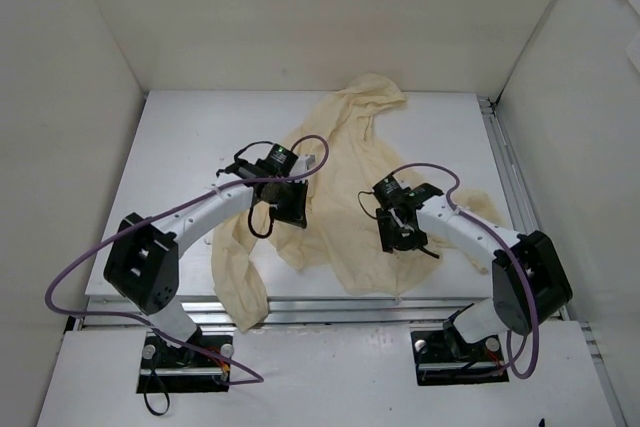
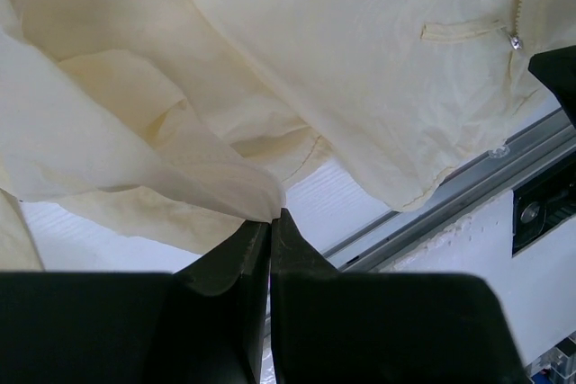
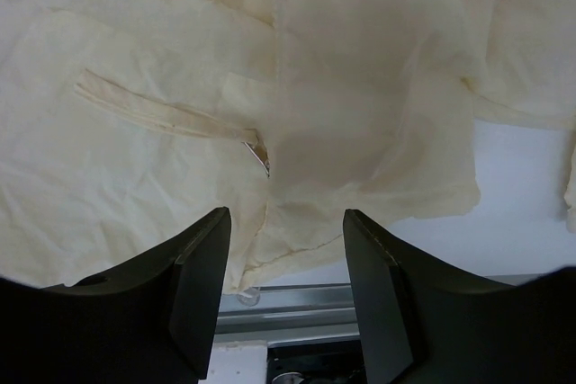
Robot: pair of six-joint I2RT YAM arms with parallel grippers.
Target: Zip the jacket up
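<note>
The jacket (image 1: 350, 182) lies crumpled in the middle of the white surface (image 1: 180, 147). It is pale yellow and full of wrinkles. Seen from the top camera, its hood (image 1: 372, 95) points to 12 o'clock. One long sleeve (image 1: 240, 282) runs to 7 o'clock and hangs over the near edge of the surface. More cloth spreads out toward 4 o'clock, under the right arm.

The left tool (image 1: 290, 205) sits on the jacket's 9 o'clock side. In the left wrist view its two black fingers (image 2: 236, 258) are pressed tight together. A fold of the jacket cloth is pinched between their tips. The cloth rises from the tips toward 10 o'clock. At 2 o'clock in that view a small silver zipper pull shows, with its cloth pull tab just beside it at 9 o'clock. Below the jacket's hem a metal rail (image 2: 450, 197) runs along the edge of the surface.

The right tool (image 1: 402, 235) is over the jacket's 4 o'clock side. In the right wrist view its two fingers (image 3: 202, 276) stand wide apart with nothing between them. They are just above the bottom hem of the jacket. The zipper pull (image 3: 262, 158) lies on the cloth at 12 o'clock from the gap between the fingers, a little to the left. A line of zipper teeth goes up from it toward 12 o'clock. The cloth pull tab runs from the pull toward 10 o'clock. The bare surface shows past the hem at 3 o'clock.
</note>
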